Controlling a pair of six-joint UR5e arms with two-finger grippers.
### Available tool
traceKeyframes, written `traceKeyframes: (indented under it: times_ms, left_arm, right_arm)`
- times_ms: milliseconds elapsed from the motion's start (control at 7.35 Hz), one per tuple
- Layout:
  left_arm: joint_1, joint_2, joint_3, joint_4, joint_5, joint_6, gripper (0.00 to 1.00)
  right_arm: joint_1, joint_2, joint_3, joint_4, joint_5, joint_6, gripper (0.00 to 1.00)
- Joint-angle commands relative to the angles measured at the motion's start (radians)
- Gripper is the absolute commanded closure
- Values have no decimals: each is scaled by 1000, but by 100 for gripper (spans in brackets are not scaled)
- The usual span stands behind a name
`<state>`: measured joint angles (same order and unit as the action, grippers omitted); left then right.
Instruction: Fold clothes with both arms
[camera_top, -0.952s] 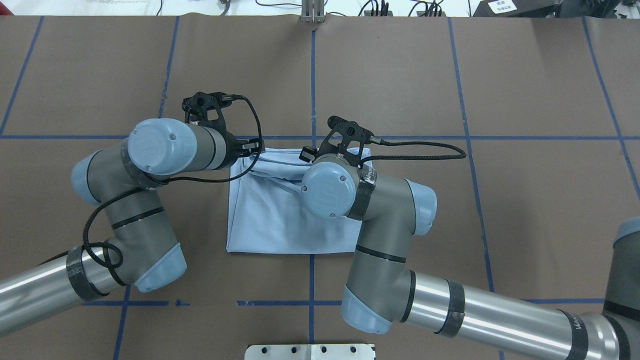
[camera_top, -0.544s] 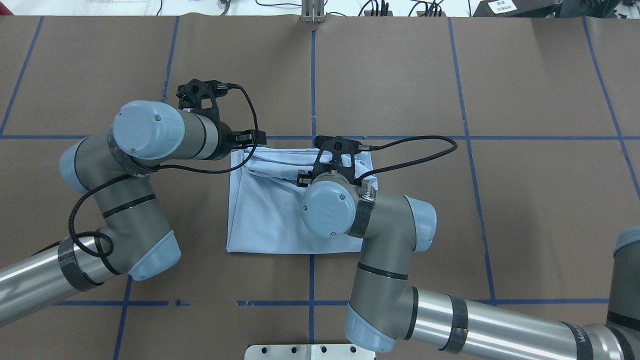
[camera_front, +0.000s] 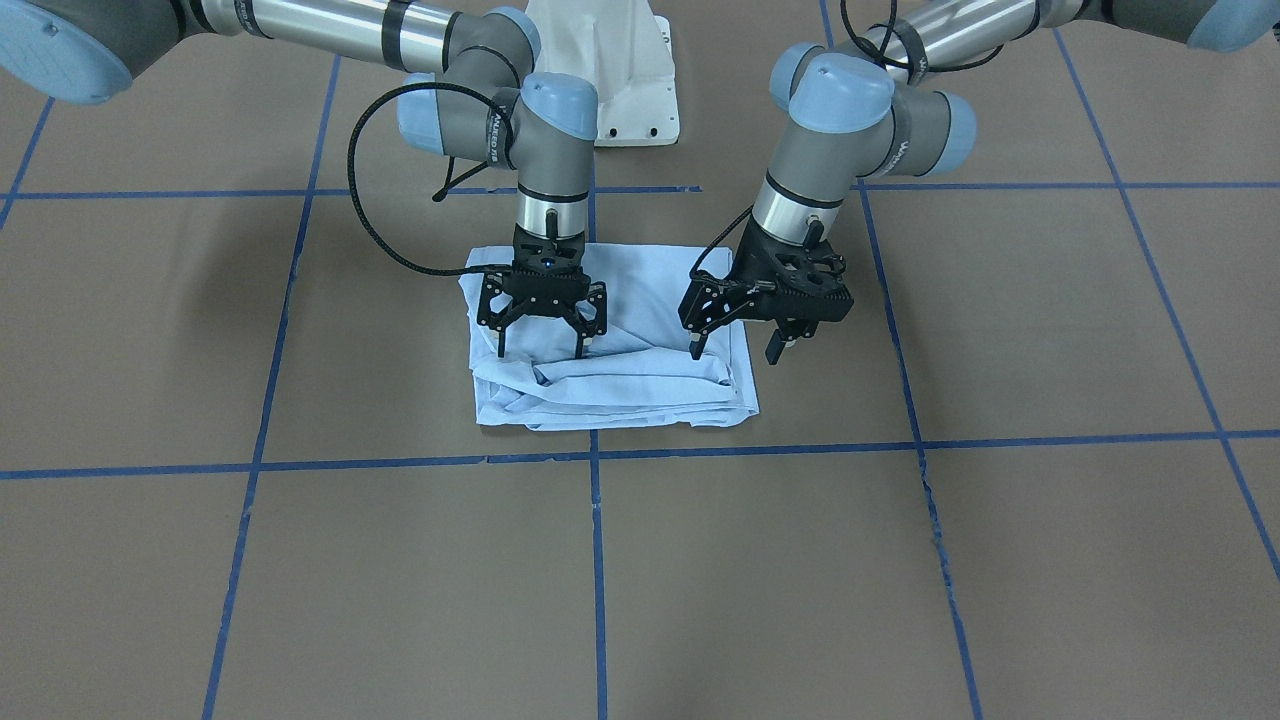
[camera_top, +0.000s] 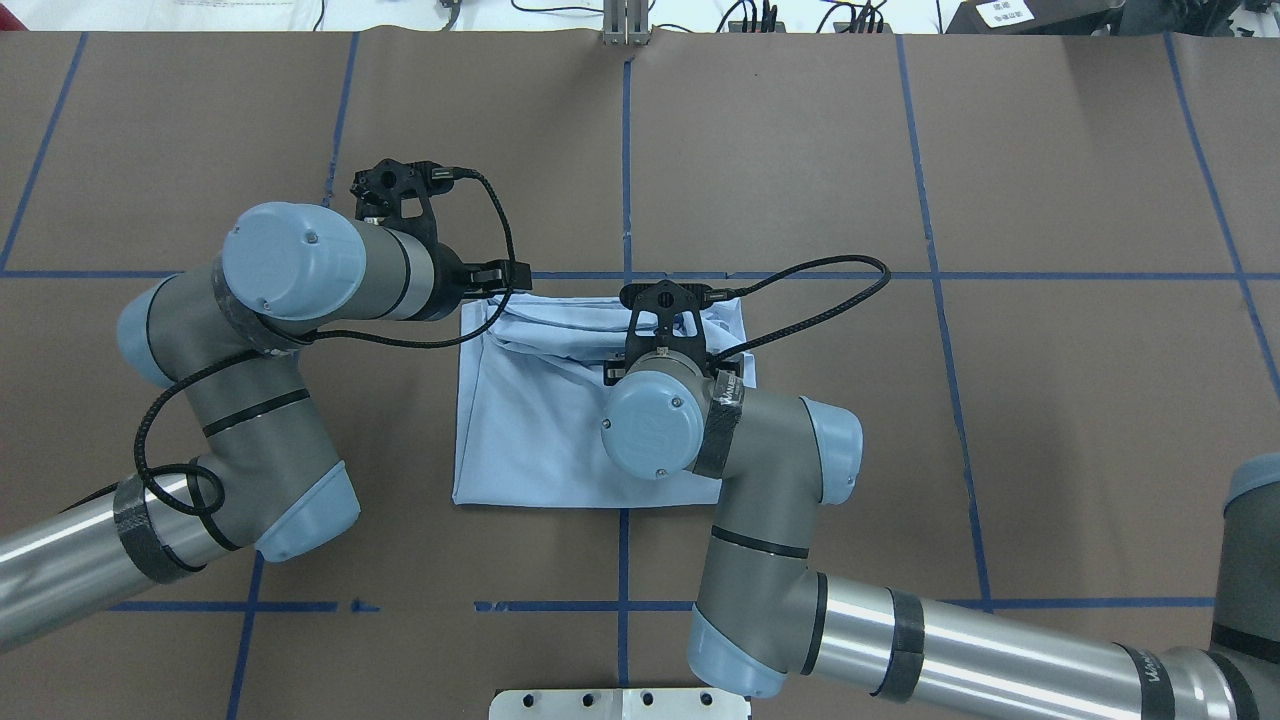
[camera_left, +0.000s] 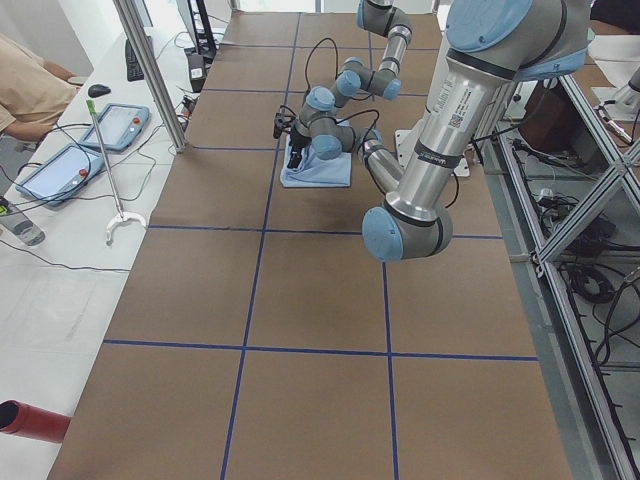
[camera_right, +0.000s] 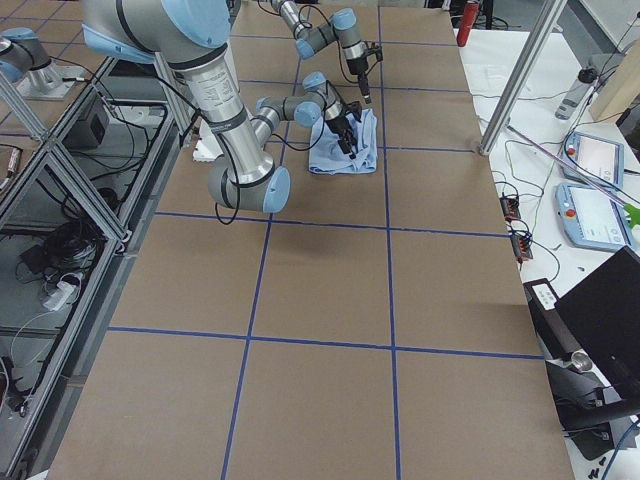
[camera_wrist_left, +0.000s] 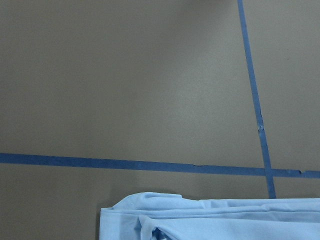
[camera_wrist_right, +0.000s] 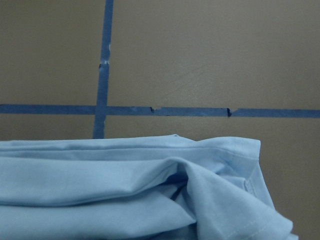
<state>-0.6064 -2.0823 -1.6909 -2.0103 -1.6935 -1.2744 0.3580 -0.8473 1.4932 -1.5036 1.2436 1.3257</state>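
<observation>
Left tool (camera_front: 734, 355) and right tool (camera_front: 541, 352) hover released over shirt (camera_front: 640, 385). Fold appears laid; next, probably flatten the rumpled edge.

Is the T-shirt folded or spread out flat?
Folded. The T-shirt lies as a compact rectangle with no sleeves sticking out, and stacked, slightly rumpled layers show along its far edge.

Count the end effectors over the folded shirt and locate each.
2. In the front-facing view, the right end effector hangs open over the T-shirt left of centre; the left end effector, also open, straddles its right edge. No others show.
</observation>
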Motion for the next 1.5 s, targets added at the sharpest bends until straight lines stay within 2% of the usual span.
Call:
traceKeyframes:
  times_ms: [0,272,408,680,816,1360]
  left_arm:
    - [1,1,0,-1,0,0,0]
    - [1,1,-1,-1,0,-2,0]
    - [1,2,-1,-1,0,-5,0]
    - [4,7,2,-1,0,-5,0]
    - [11,5,19,-1,0,-6,0]
    - [86,-5,77,2,12,-49,0]
  right_arm:
    - [60,1,-62,-1,-10,-92,0]
    - [180,4,-120,8,-4,-243,0]
    - [221,16,-122,38,29,-299,0]
    - [277,16,-120,194,211,-313,0]
    - [283,19,-113,204,259,-310,0]
    - [289,19,-110,207,281,-304,0]
